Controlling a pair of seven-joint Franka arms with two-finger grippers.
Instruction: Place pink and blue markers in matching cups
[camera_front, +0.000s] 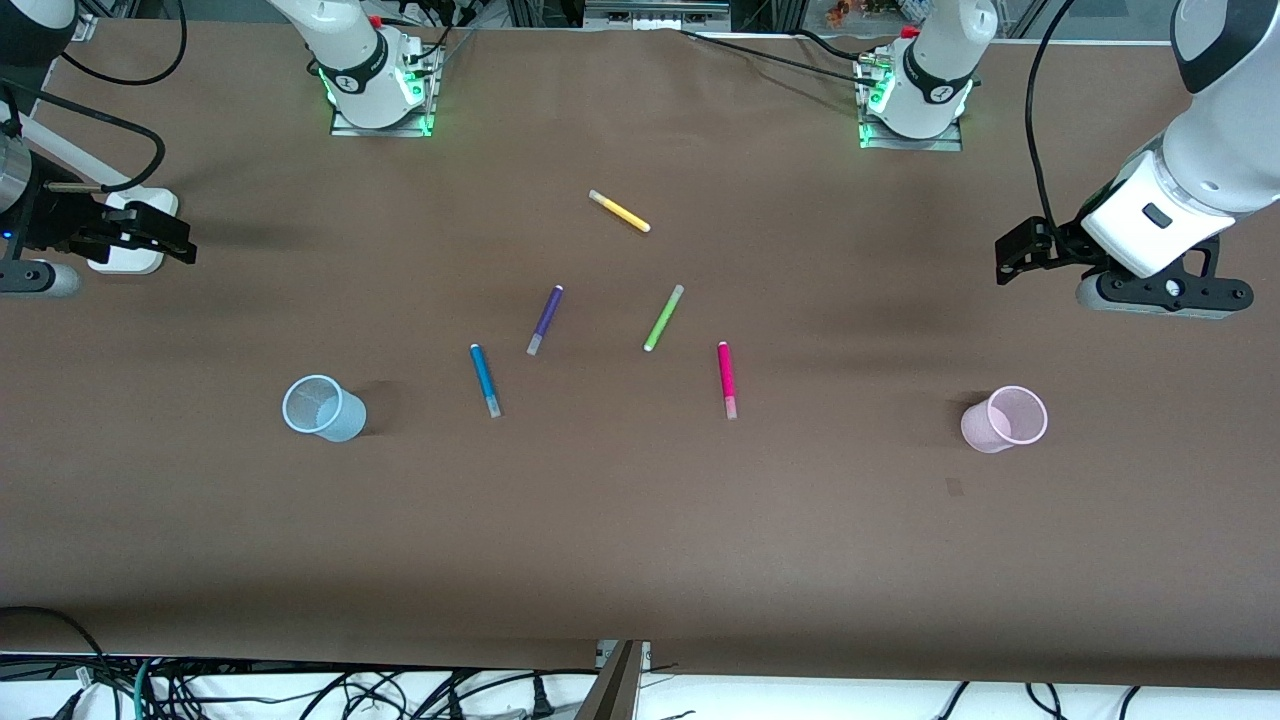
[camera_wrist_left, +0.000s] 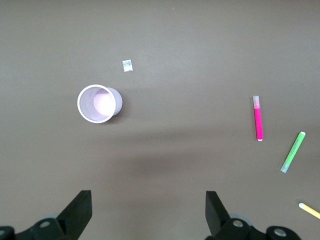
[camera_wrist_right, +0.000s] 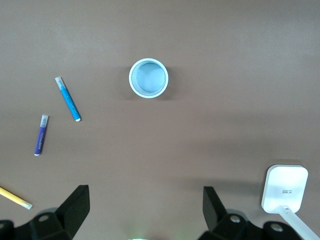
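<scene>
Nothing is done yet: the pink marker and blue marker lie flat mid-frame, the pink cup and blue cup empty (both upright) low at each side. The left gripper and right gripper hover wide open, holding nothing, at the frame's edges.

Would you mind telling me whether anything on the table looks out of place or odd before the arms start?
One small oddity: a tiny pale scrap lies on the table near the pink cup, belonging to nothing. Otherwise both cups, pink and blue cup, stand upright, and the five markers lie loose between them, undamaged.
</scene>
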